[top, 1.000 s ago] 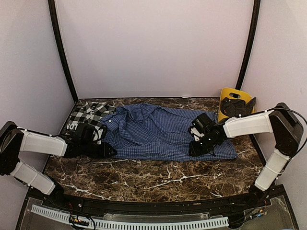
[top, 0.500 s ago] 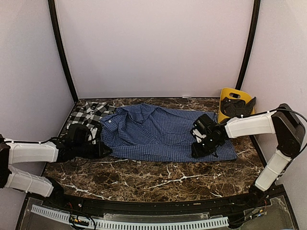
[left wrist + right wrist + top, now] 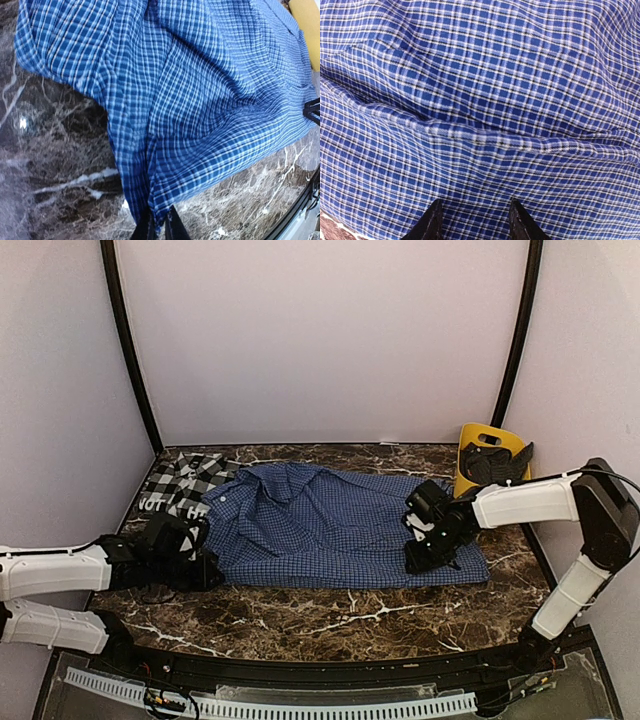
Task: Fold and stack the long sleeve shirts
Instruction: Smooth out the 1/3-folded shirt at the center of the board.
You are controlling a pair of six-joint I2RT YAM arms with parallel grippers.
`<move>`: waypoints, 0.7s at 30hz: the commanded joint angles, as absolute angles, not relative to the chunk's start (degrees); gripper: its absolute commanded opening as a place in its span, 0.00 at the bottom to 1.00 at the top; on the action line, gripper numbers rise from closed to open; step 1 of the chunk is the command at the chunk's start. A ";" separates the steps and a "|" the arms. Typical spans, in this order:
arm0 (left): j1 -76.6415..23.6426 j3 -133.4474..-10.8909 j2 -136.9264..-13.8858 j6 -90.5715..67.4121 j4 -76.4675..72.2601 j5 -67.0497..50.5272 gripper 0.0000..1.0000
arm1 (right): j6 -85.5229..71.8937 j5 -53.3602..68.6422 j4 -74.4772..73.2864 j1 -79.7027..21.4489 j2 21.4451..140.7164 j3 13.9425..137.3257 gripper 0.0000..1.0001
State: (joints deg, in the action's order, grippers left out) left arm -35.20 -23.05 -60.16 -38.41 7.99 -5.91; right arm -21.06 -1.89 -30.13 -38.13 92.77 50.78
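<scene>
Shirts lie on a dark marble counter, seen from above. The blue shirt, finely checked, is spread wide across the middle, softly wrinkled, with its collar toward its upper left. The plaid shirt, bold black and white, sits bunched at the blue shirt's upper left corner, touching it. The left end effector lies low at the blue shirt's lower left corner, right at the edge of the cloth. The right end effector rests on the blue shirt near its lower right corner. A yellow bin holding something dark stands just beyond the blue shirt's upper right corner.

Left wrist view: the blue shirt fills most of the picture and is drawn into a point that runs down to the left end effector. The two dark fingers are nearly together, pinching that corner of cloth between them. Marble counter shows to the left of and below the shirt, and a strip of the yellow bin shows past its far end.

Right wrist view: the blue shirt fills nearly the whole picture, with a raised fold running across it just ahead of the right end effector. The two dark fingertips stand partly apart over flat cloth, and nothing is pinched between them. A sliver of counter shows at the shirt's near left edge.
</scene>
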 commanded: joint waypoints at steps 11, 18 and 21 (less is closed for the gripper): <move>-35.37 -32.54 -60.31 -32.42 6.94 6.27 0.60 | -18.77 -4.30 -32.97 -37.88 92.28 55.34 0.42; -29.68 -41.90 -72.44 -30.51 3.39 3.34 0.60 | -18.63 -4.72 -32.88 -37.97 91.14 54.94 0.42; -27.45 -44.74 -77.24 -29.73 4.01 2.44 0.60 | -18.51 -4.66 -32.65 -37.98 90.89 54.95 0.42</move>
State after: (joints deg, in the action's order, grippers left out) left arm -29.76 -41.10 -73.56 -32.05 4.89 3.60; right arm -18.94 -3.92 -32.88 -38.09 92.55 54.02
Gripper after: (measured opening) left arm 0.595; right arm 0.420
